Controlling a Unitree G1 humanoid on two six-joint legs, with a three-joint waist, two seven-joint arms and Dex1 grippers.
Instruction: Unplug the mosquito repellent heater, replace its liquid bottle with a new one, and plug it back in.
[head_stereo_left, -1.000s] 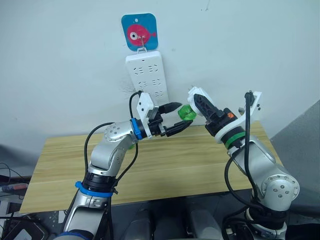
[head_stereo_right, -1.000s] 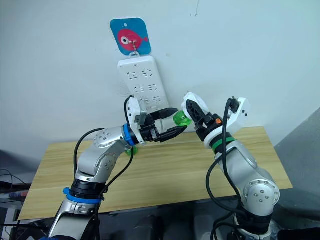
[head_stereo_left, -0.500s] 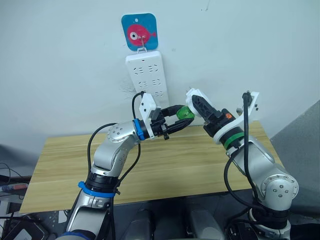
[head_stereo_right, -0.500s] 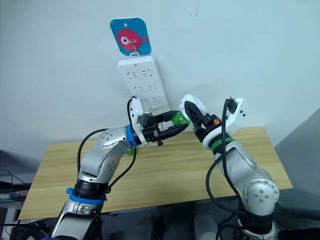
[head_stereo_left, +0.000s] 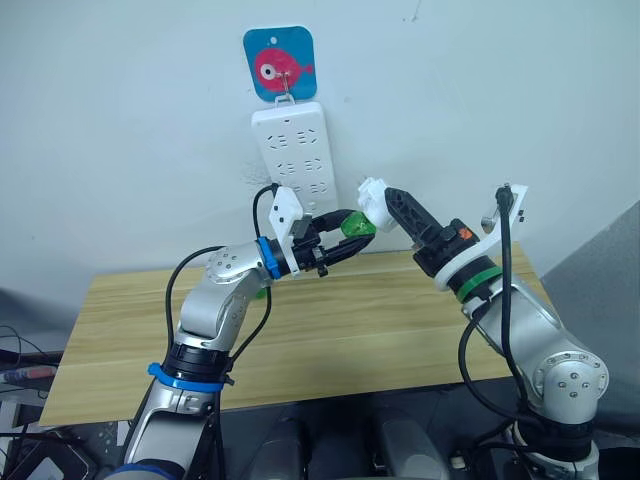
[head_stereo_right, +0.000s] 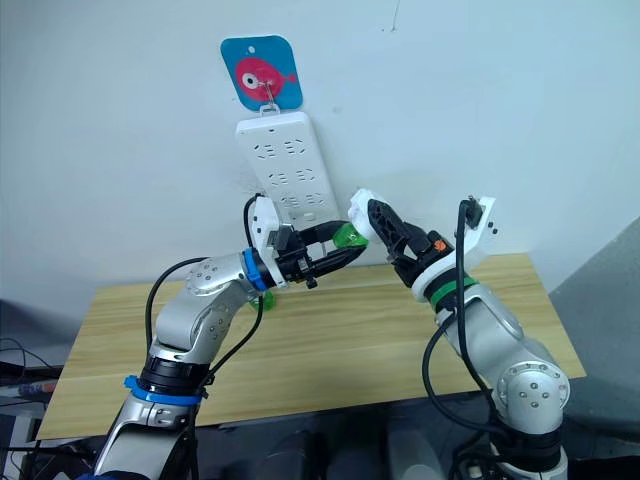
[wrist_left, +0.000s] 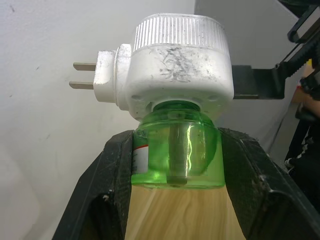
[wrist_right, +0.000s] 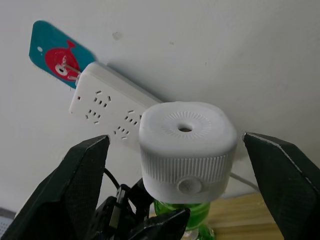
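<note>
Up in the air above the wooden table (head_stereo_left: 330, 330), the mosquito repellent heater (head_stereo_left: 372, 194) hangs between the two grippers, just at 4 o'clock from the white power strip (head_stereo_left: 293, 150) that hangs on the wall under a blue fish hook plate (head_stereo_left: 279, 62). The head views show the left gripper (head_stereo_left: 338, 238) reaching in from 9 o'clock and the right gripper (head_stereo_left: 385, 208) from 3 o'clock, meeting at the heater and its green liquid bottle (head_stereo_left: 354, 222).

From the left wrist view comes what the head views cannot give: the left fingers (wrist_left: 116, 165) are clenched on the green bottle (wrist_left: 176, 157), one on each side and touching it, with the white heater (wrist_left: 172, 62) seated on the bottle's neck and its two metal prongs (wrist_left: 83, 75) sticking out sideways toward the wall. A dark wick stands inside the bottle.

Seen from the right wrist view, the heater's ribbed top with its round hole (wrist_right: 185, 129) faces the camera. The right fingers (wrist_right: 75, 180) stand spread wide on both sides of the heater body, apart from it, so that gripper is released. That view also shows the left gripper's black tips below the heater, at the green bottle (wrist_right: 192, 212), and the power strip (wrist_right: 112, 112) behind.
</note>
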